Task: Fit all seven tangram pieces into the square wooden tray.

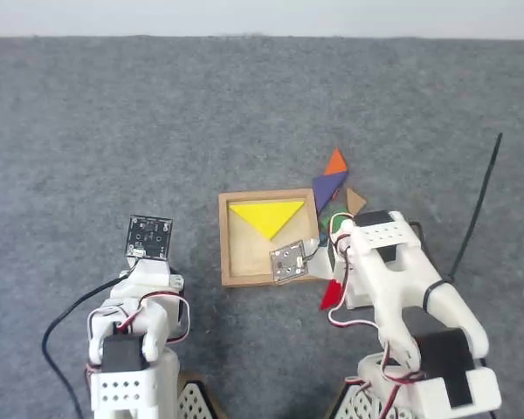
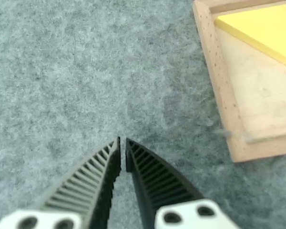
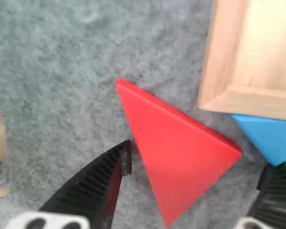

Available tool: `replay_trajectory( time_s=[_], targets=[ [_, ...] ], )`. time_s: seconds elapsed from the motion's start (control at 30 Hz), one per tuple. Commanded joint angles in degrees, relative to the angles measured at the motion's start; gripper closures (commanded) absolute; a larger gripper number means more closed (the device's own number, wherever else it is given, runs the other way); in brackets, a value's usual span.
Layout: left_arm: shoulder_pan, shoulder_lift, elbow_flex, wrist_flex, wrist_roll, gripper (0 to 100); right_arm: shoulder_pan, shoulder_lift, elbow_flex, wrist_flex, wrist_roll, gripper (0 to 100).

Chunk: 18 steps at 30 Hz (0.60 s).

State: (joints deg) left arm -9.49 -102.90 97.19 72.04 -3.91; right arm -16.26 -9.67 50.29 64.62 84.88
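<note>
The square wooden tray [image 1: 231,262] lies mid-table with a yellow triangle [image 1: 266,216] in its far half. My right gripper [image 3: 196,168] is open, and its fingers [image 3: 109,179] straddle a red triangle [image 3: 174,152] that lies flat on the carpet just off the tray's corner [image 3: 229,71]. A blue piece [image 3: 269,138] touches that corner beside the red one. Orange [image 1: 335,162], purple [image 1: 328,185], green [image 1: 334,214] and tan [image 1: 356,201] pieces cluster at the tray's right. My left gripper [image 2: 122,144] is shut and empty, over carpet left of the tray [image 2: 224,95].
Grey carpet covers the whole table. The right arm [image 1: 393,262] leans over the pieces to the right of the tray and hides part of them. A black cable [image 1: 476,209] runs at the far right. The left arm [image 1: 144,301] stands near the front left.
</note>
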Motion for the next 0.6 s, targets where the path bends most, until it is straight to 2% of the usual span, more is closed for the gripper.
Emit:
replay_trajectory(
  time_s=[0.0, 0.2, 0.4, 0.57],
  targets=[
    [0.18, -1.14, -0.66, 0.18, -0.09, 98, -3.74, -0.75, -3.34, 0.57, -0.35, 58.6],
    [0.18, -1.14, -0.66, 0.18, -0.09, 98, -5.76, -0.13, -2.99, 0.57, -0.35, 58.6],
    [0.18, -1.14, -0.66, 0.18, -0.09, 98, -2.51, -0.04, -2.90, 1.01, -0.35, 59.0],
    [0.18, -1.14, -0.66, 0.18, -0.09, 98, -1.19, -0.04, -0.97, 0.48, 0.00, 67.6]
  ],
)
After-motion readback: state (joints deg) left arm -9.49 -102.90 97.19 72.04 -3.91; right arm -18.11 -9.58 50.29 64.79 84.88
